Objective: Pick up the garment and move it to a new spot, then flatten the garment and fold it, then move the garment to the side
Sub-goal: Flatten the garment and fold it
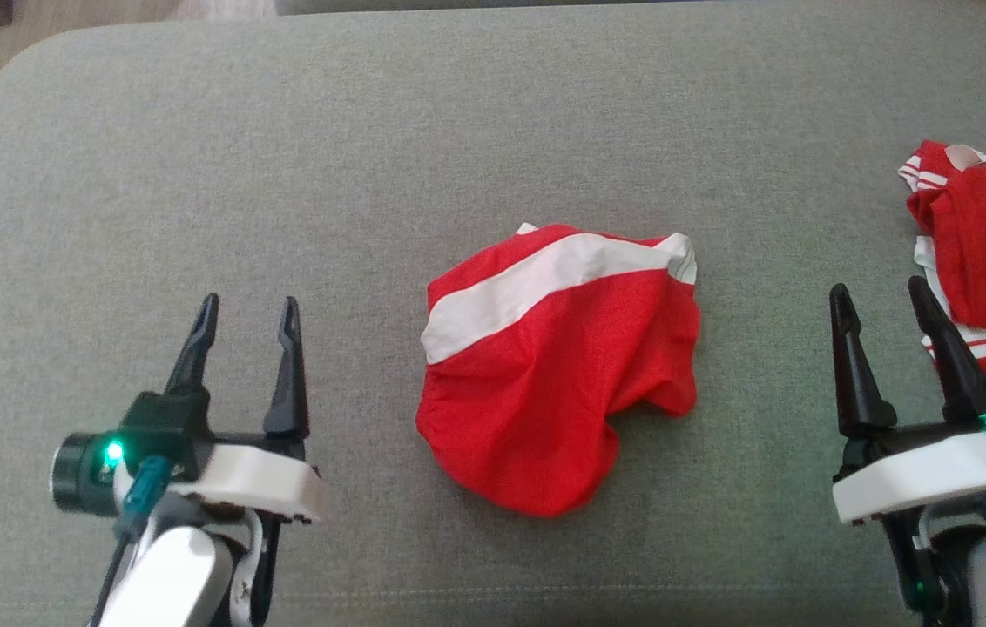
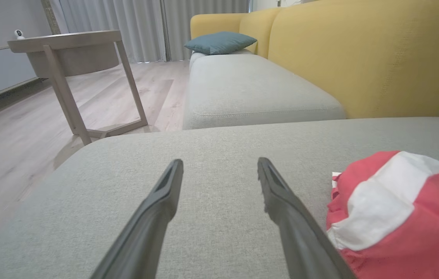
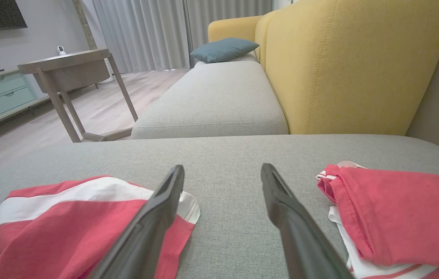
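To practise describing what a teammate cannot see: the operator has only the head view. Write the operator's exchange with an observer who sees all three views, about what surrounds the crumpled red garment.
Operator: The crumpled garment lies between the open left gripper and right gripper. What is beyond the grey seat?
Observer: A yellow backrest rises at its far edge, toward the right.
Operator: And off the seat?
Observer: A wooden side table stands on the pale floor.
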Controlling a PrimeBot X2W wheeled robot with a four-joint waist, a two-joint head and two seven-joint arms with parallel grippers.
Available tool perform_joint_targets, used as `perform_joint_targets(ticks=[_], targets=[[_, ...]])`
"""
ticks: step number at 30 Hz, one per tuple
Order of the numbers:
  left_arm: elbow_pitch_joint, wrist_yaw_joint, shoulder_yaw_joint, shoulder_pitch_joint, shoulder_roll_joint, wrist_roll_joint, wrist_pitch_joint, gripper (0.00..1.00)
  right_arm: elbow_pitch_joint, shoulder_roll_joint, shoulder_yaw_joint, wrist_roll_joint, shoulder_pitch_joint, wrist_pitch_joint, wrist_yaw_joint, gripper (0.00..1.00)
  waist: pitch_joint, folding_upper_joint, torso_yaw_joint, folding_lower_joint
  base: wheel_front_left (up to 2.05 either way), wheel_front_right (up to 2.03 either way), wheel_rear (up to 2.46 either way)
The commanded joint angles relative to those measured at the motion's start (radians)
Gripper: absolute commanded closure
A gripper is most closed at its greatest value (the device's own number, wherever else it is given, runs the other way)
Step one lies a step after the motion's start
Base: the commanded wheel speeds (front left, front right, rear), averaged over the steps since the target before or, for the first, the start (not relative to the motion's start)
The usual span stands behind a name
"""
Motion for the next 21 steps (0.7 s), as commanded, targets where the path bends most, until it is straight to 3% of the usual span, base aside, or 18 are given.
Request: perform_joint_targets(ticks=[1, 11, 21], targets=[[-0.026, -0.015, 0.023, -0.038, 0.025, -0.001, -0.005, 0.0, -0.039, -0.013, 0.025, -0.006, -0.005, 0.003, 0.007, 0.0, 0.0, -0.0001, 0.001, 0.0, 0.0, 0.0, 0.0], [-0.039, -0.165, -0.089, -0.161, -0.01, -0.08, 0.202, 0.0, -0.035, -0.012, 0.032, -0.005, -0.013, 0.009, 0.007, 0.0, 0.017, -0.0001, -0.001, 0.0, 0.0, 0.0, 0.0], [0.007, -0.218, -0.106, -0.197, -0.039, -0.194, 0.347, 0.0, -0.018, -0.009, 0.031, 0.004, -0.02, -0.005, 0.007, 0.0, 0.037, -0.0001, -0.034, 0.0, 0.0, 0.0, 0.0]])
